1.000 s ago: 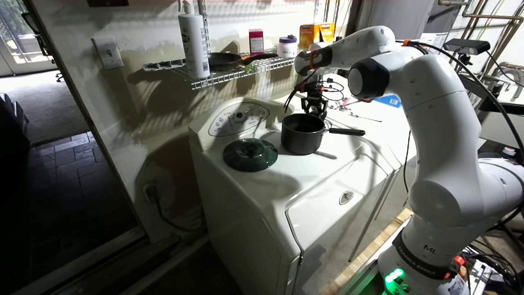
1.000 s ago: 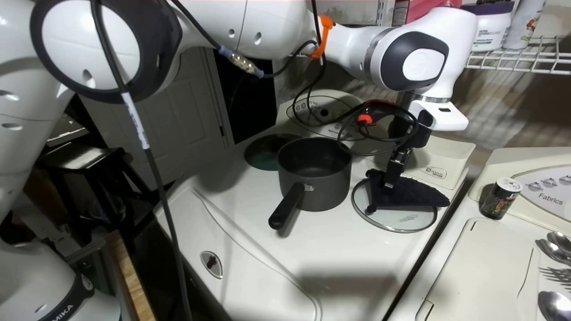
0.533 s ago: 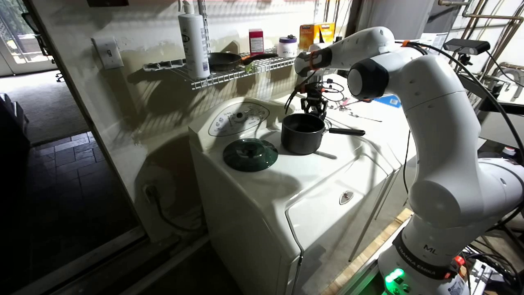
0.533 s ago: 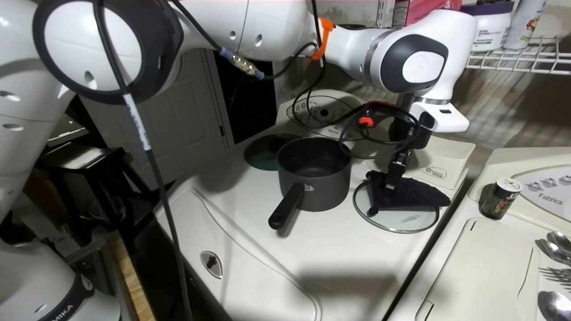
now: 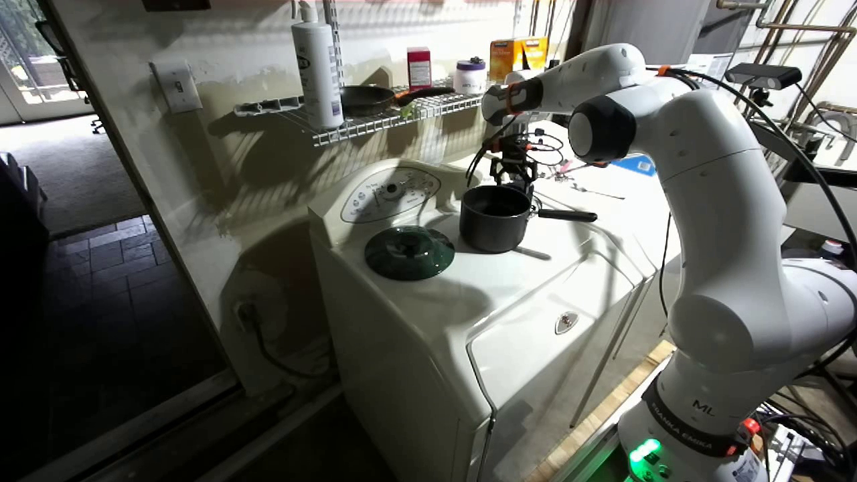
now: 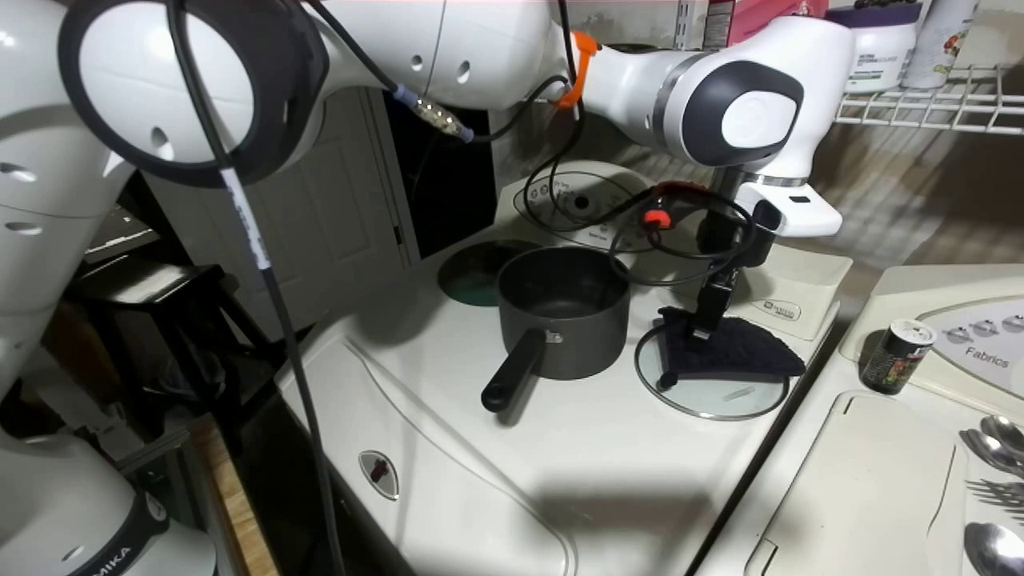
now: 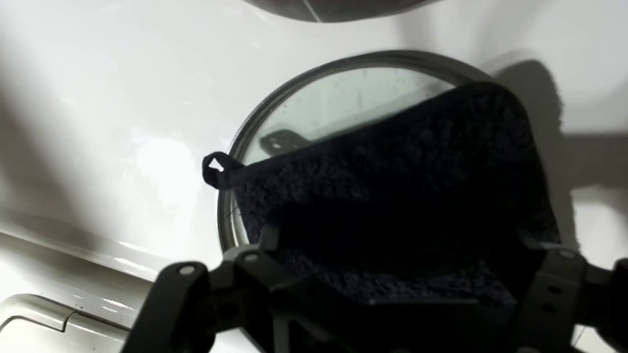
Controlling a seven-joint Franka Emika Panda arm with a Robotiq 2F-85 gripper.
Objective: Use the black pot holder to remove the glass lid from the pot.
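- Landmark for these notes is the pot (image 6: pixel 588 346), which is standing upright on the white appliance top (image 6: pixel 592 432) with its mouth uncovered.
- The glass lid (image 6: pixel 720 398) is lying just beside the pot, a strip of white showing between the two in an exterior view; the lid is sitting fully off.
- The black pot holder (image 7: pixel 441 142) is draping over the lid, on that same side of the pot, its hanging loop (image 7: pixel 223 180) poking past the lid's rim (the cloth is hiding the lid's middle, so what may be propping it underneath is not showing).
- The gripper (image 7: pixel 400 239) is hanging low over the pot holder, beside the pot. Its jaws are standing wide in the wrist view, cloth spreading between them, and they are looking free of any grip; whether the fingertips are brushing the fabric, I cannot tell.
- A dark green disc (image 5: pixel 410 253) is lying on the pot's other side, roughly opposite the lid, and is seeming no part of this job.
- Step in hand, as I am reading it: the last one, leaving the pot holder on the lid beside the pot, the lifting-off being done.
- Next move, in my judgement, is calling for a straight rise with jaws wide, clearing loop and cloth before any sideways travel; swinging toward the pot too early would be risking a snag on the fabric, or a nudge to the lid.
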